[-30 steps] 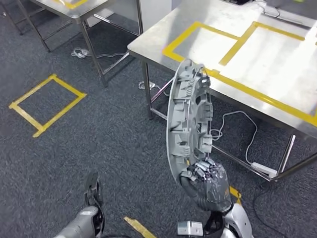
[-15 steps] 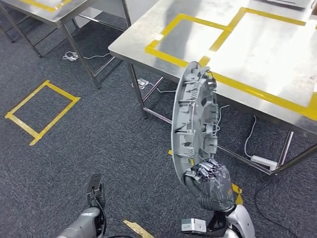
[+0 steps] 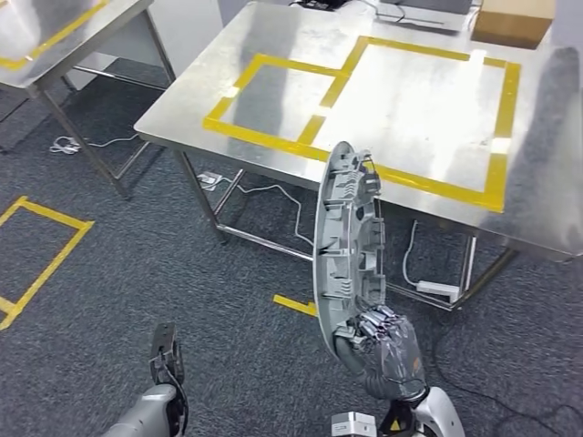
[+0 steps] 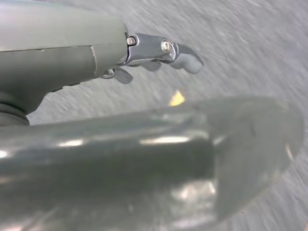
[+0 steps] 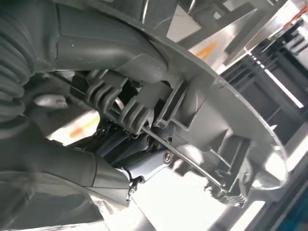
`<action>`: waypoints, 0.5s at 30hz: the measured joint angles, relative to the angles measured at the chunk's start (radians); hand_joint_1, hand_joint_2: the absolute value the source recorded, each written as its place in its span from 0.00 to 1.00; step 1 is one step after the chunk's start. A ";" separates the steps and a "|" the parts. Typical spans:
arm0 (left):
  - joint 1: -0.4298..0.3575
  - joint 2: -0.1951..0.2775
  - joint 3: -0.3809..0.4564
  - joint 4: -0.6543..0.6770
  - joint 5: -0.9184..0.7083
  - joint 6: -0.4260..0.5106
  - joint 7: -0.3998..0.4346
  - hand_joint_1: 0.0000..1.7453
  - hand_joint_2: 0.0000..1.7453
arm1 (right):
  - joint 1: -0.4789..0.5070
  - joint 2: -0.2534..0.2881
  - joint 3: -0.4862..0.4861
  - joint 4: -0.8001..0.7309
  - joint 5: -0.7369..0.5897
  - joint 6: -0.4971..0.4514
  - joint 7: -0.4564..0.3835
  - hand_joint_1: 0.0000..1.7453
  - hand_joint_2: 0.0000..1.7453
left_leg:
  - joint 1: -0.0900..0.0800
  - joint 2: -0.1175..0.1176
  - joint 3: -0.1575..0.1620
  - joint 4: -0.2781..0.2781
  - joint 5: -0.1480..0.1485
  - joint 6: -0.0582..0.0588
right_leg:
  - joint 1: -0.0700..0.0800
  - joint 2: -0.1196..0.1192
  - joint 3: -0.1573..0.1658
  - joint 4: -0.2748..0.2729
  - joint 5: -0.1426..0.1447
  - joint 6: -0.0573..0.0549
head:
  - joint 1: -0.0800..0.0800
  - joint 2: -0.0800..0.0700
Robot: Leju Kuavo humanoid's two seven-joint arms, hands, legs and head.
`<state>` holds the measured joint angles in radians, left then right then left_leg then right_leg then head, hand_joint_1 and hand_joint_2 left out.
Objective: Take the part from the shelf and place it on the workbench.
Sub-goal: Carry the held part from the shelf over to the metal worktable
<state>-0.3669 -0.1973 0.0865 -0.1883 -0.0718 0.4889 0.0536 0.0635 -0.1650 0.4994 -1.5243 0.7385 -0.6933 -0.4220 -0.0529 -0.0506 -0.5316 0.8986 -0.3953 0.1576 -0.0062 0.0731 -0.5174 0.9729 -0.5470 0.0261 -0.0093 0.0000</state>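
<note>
Grey round plastic part (image 3: 347, 244), ribbed and clipped on inner face, thin wire ring around ribs; held upright on edge, in air in front of desk (image 3: 206, 100), not resting on it. Right hand (image 3: 391, 350) under lower rim, fingers (image 5: 147, 166) clamped on part. Left hand (image 3: 167, 357) low over floor, holding nothing, fingers (image 4: 165, 49) close together. Steel desk marked with yellow tape rectangles (image 3: 371, 109); cardboard box (image 3: 512, 23) at far edge. Dark grey carpet (image 3: 103, 300), yellow tape square (image 3: 41, 259), white cables (image 3: 268, 193) under desk.

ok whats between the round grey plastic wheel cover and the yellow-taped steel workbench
Nothing solid. In the head view the round grey plastic wheel cover, gripped by the right hand, stands before the workbench edge.
</note>
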 joint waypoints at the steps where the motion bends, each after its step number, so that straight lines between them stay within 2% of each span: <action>1: -0.004 -0.002 0.000 0.000 -0.001 -0.001 -0.001 0.00 0.00 | -0.004 0.000 -0.001 -0.001 -0.001 0.000 0.000 1.00 1.00 | 0.009 0.014 0.022 -0.028 -0.006 -0.014 | 0.004 -0.035 -0.018 0.044 -0.032 0.002 | 0.001 0.000; 2: -0.003 -0.006 -0.001 0.000 -0.001 -0.001 -0.001 0.00 0.00 | -0.008 -0.001 0.000 -0.001 0.000 0.000 -0.001 1.00 1.00 | 0.016 0.028 0.036 -0.038 -0.015 -0.029 | 0.004 -0.053 -0.042 0.105 -0.064 0.007 | 0.004 0.000; 3: 0.002 -0.008 -0.001 0.001 0.000 -0.001 0.000 0.00 0.00 | -0.012 -0.001 0.000 -0.001 0.000 0.000 -0.001 1.00 1.00 | 0.024 0.043 0.044 -0.037 -0.023 -0.042 | 0.001 -0.059 -0.068 0.167 -0.083 0.016 | 0.004 0.000; 4: 0.008 -0.008 -0.001 0.001 0.000 -0.001 0.001 0.00 0.00 | -0.014 -0.001 -0.001 -0.001 0.000 0.000 -0.001 1.00 1.00 | 0.033 0.059 0.052 -0.033 -0.033 -0.057 | -0.004 -0.061 -0.088 0.208 -0.081 0.028 | 0.004 0.000; 5: 0.012 -0.009 -0.001 0.002 0.000 -0.001 0.001 0.00 0.00 | -0.016 -0.002 -0.001 -0.001 0.000 0.000 -0.002 1.00 1.00 | 0.044 0.075 0.058 -0.026 -0.044 -0.073 | -0.011 -0.064 -0.097 0.215 -0.055 0.044 | 0.004 0.000; 6: 0.013 -0.009 -0.002 0.002 -0.001 -0.001 0.002 0.00 0.00 | -0.016 -0.003 -0.002 -0.001 0.000 0.000 -0.002 1.00 1.00 | 0.056 0.088 0.061 -0.013 -0.057 -0.091 | -0.021 -0.073 -0.091 0.181 -0.006 0.064 | 0.004 0.000; 7: 0.011 -0.009 -0.002 0.002 -0.002 -0.002 0.002 0.00 0.00 | -0.017 -0.003 -0.002 -0.001 0.000 0.000 -0.002 1.00 1.00 | 0.067 0.098 0.061 0.006 -0.073 -0.110 | -0.027 -0.090 -0.081 0.135 0.037 0.088 | 0.005 0.000; 8: 0.009 -0.008 -0.002 0.002 -0.002 -0.003 0.002 0.00 0.00 | -0.017 -0.003 -0.003 0.000 0.000 0.000 -0.003 1.00 1.00 | 0.073 0.106 0.057 0.024 -0.086 -0.127 | -0.030 -0.113 -0.073 0.097 0.067 0.110 | 0.008 0.000; 9: 0.007 -0.008 -0.002 0.002 -0.003 -0.004 0.002 0.00 0.00 | -0.019 -0.003 -0.003 0.001 0.000 0.000 -0.003 1.00 1.00 | 0.073 0.112 0.048 0.050 -0.101 -0.142 | -0.032 -0.139 -0.069 0.075 0.075 0.120 | 0.020 0.000; 10: 0.008 -0.008 -0.002 0.002 -0.004 -0.004 0.002 0.00 0.00 | -0.020 -0.003 -0.003 0.002 0.000 0.000 -0.004 1.00 1.00 | 0.067 0.115 0.034 0.079 -0.111 -0.150 | -0.033 -0.154 -0.072 0.074 0.059 0.104 | 0.026 0.000; 11: 0.010 -0.005 -0.003 0.002 -0.004 -0.003 0.002 0.00 0.00 | -0.022 -0.003 -0.003 0.002 0.000 0.001 -0.005 1.00 1.00 | 0.060 0.118 0.019 0.105 -0.116 -0.154 | -0.036 -0.158 -0.078 0.083 0.044 0.078 | 0.028 0.000; 12: 0.013 -0.003 -0.003 0.002 -0.005 -0.002 0.003 0.00 0.00 | -0.022 -0.003 -0.003 0.001 0.000 0.001 -0.006 1.00 1.00 | 0.055 0.121 0.005 0.131 -0.122 -0.157 | -0.043 -0.151 -0.084 0.091 0.032 0.052 | 0.027 0.000; 13: 0.012 0.000 -0.003 0.002 -0.006 -0.001 0.004 0.00 0.00 | -0.021 -0.003 -0.004 0.001 0.001 0.001 -0.008 1.00 1.00 | 0.053 0.121 -0.004 0.147 -0.127 -0.160 | -0.046 -0.136 -0.093 0.102 0.023 0.033 | 0.017 0.000; 14: 0.007 0.002 -0.003 0.002 -0.006 -0.001 0.004 0.00 0.00 | -0.020 -0.003 -0.005 0.000 0.004 0.001 -0.009 1.00 1.00 | 0.054 0.114 -0.011 0.163 -0.141 -0.163 | -0.048 -0.122 -0.103 0.114 0.019 0.031 | 0.008 0.000; 15: -0.001 0.001 -0.003 0.002 -0.008 -0.001 0.004 0.00 0.00 | -0.019 -0.003 -0.007 -0.002 0.011 0.000 -0.012 1.00 1.00 | 0.058 0.104 -0.020 0.191 -0.168 -0.165 | -0.048 -0.110 -0.110 0.122 0.016 0.031 | 0.001 0.000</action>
<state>-0.3674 -0.1967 0.0832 -0.1863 -0.0796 0.4882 0.0579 0.0443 -0.1681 0.4920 -1.5263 0.7496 -0.6929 -0.4342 0.0050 0.0532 -0.5515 1.0900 -0.5632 -0.0077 -0.0539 -0.0370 -0.6270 1.0951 -0.5312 0.0567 -0.0083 0.0000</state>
